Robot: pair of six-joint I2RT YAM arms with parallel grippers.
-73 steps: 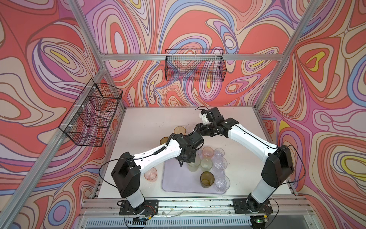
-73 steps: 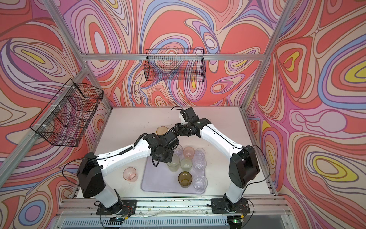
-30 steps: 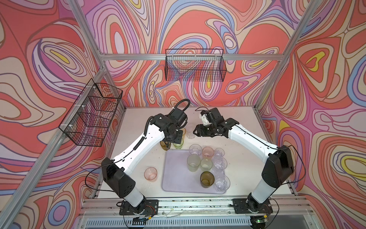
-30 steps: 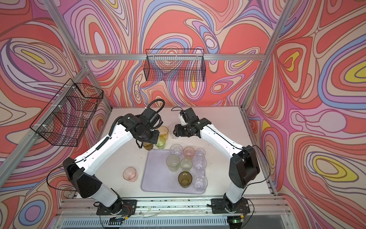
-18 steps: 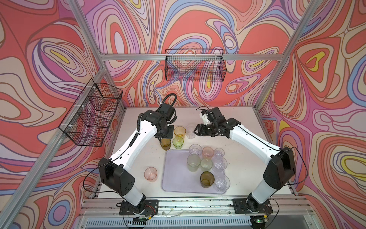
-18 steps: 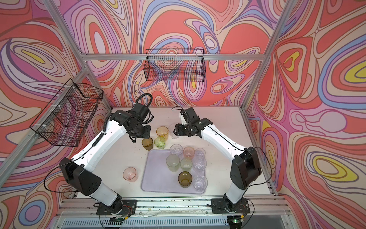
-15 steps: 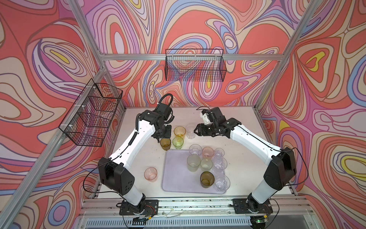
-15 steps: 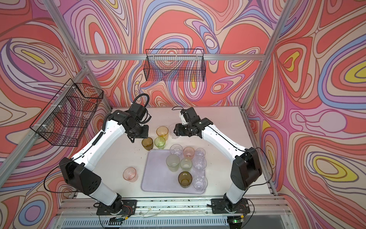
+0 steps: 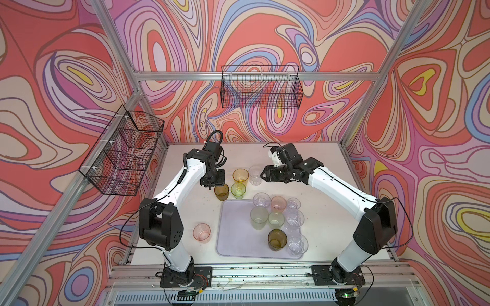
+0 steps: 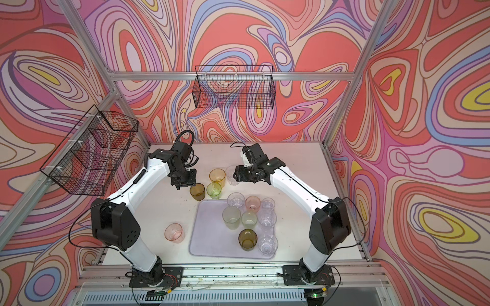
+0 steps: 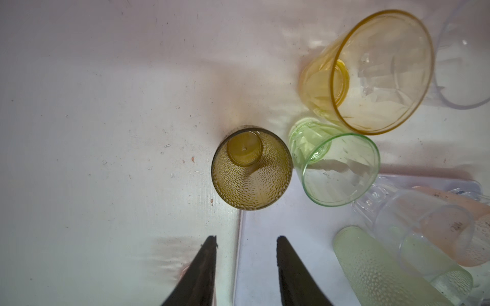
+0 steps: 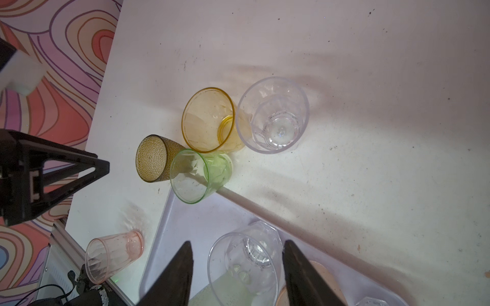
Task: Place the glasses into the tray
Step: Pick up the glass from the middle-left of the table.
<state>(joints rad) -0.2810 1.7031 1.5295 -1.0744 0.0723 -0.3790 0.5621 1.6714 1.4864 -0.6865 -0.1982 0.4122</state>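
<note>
The lilac tray (image 9: 233, 233) holds several glasses, among them a clear one (image 9: 261, 199) at its far edge and an olive-brown one (image 9: 277, 239). Behind the tray on the table stand a brown dimpled glass (image 9: 221, 192) (image 11: 252, 169), a green glass (image 9: 237, 190), an amber-yellow glass (image 9: 240, 177) and a clear glass (image 9: 256, 174). A pink glass (image 9: 202, 232) stands left of the tray. My left gripper (image 9: 212, 185) (image 11: 246, 241) hangs open just left of the brown glass, nothing between its fingers. My right gripper (image 9: 262, 176) (image 12: 237, 245) is open beside the far clear glass, holding nothing.
Two black wire baskets hang on the walls, one at the back (image 9: 261, 87) and one on the left (image 9: 124, 156). Aluminium posts frame the table. The tray's left half (image 10: 209, 238) is bare. The four glasses behind the tray stand close together.
My left arm has swung from over the tray to the left and risen a little, to beside the brown glass, its jaws now wider open. The right arm has hardly moved.
</note>
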